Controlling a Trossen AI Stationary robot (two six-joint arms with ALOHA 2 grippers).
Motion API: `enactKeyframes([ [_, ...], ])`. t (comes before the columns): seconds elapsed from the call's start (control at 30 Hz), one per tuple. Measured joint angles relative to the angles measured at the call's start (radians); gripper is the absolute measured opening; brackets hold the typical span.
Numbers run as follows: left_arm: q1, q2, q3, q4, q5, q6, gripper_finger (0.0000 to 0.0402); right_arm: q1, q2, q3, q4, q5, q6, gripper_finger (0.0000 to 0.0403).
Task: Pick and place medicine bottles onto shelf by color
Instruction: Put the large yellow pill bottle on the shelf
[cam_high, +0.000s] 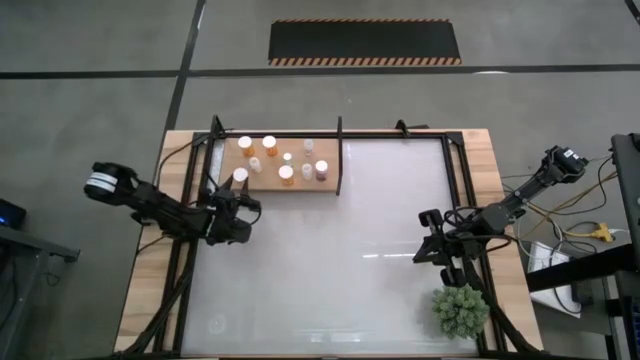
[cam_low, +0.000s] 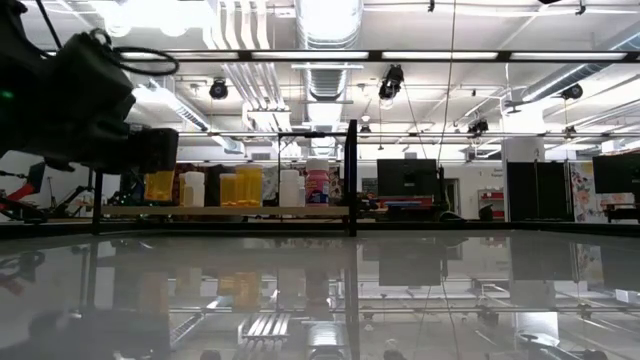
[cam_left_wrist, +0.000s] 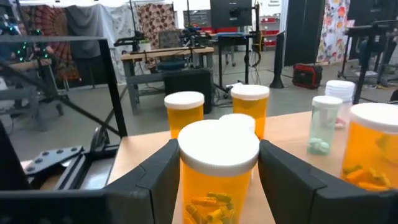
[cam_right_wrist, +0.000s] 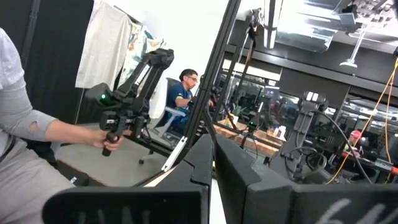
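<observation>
The shelf is a pale wood board in a black frame at the table's far left. Several white-capped medicine bottles stand on it, orange, whitish and maroon. The left wrist view shows orange bottles and a clear one standing behind. My left gripper is at the shelf's near-left corner, shut on an orange bottle. My right gripper waits shut over the table's right side, its fingers close together and holding nothing. My left gripper pinches the orange bottle between its two fingers, which lie against the sides of its white cap and upper body. The fingers come level from the table's near side. The bottle is upright over the shelf's near-left corner; its base is out of frame.
A spiky green potted plant stands at the table's near right corner. The shelf's black posts rise at its corners. The white tabletop spreads between the arms. A person holding a handle device shows in the room behind.
</observation>
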Motion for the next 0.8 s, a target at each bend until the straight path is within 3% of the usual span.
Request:
enactKeyframes([
  [0.47, 0.091, 0.085, 0.000, 0.006, 0.024, -0.186, 0.0176, 0.000, 0.000, 0.000, -0.010, 0.000, 0.000, 0.0009],
  [0.8, 0.097, 0.073, 0.001, -0.001, 0.043, -0.182, 0.0238, 0.000, 0.000, 0.000, -0.021, 0.000, 0.000, 0.0009],
])
